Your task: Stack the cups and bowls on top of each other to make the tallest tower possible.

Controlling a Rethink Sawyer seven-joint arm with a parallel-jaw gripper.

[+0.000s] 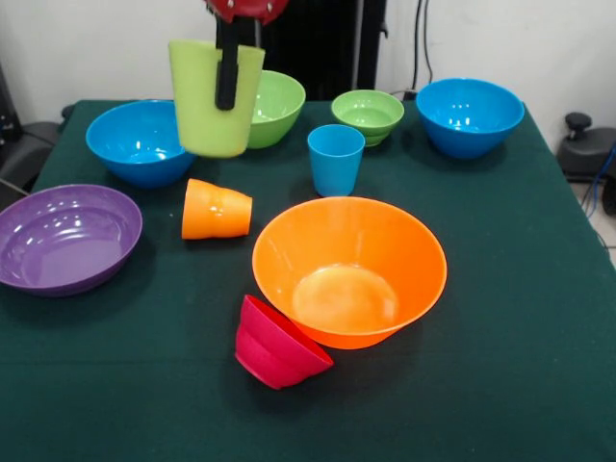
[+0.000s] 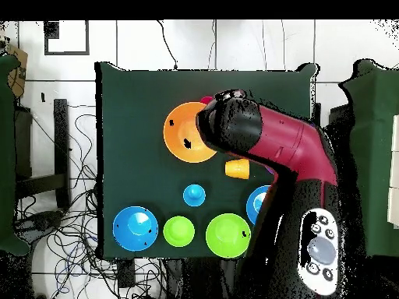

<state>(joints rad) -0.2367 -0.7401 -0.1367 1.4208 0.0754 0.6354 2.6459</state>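
Observation:
My gripper (image 1: 231,69) is shut on the lime green cup (image 1: 214,111), one black finger lying down its outer wall. The cup hangs mouth up in the air in front of the left blue bowl (image 1: 140,140) and the large green bowl (image 1: 279,104). The blue cup (image 1: 336,159) stands upright mid-table. Beside it the orange cup (image 1: 216,210) lies on its side. The big orange bowl (image 1: 348,269) sits near the front, with the small red bowl (image 1: 277,345) tipped against it. Further bowls are the purple one (image 1: 65,238), a small green one (image 1: 367,115) and a second blue one (image 1: 469,115). No tower stands.
Everything rests on a table under a dark green cloth (image 1: 500,318). In the overhead view the red arm (image 2: 273,144) covers the gripper, the lime cup and part of the orange bowl (image 2: 183,132). Cables lie on the floor beside the table (image 2: 74,156).

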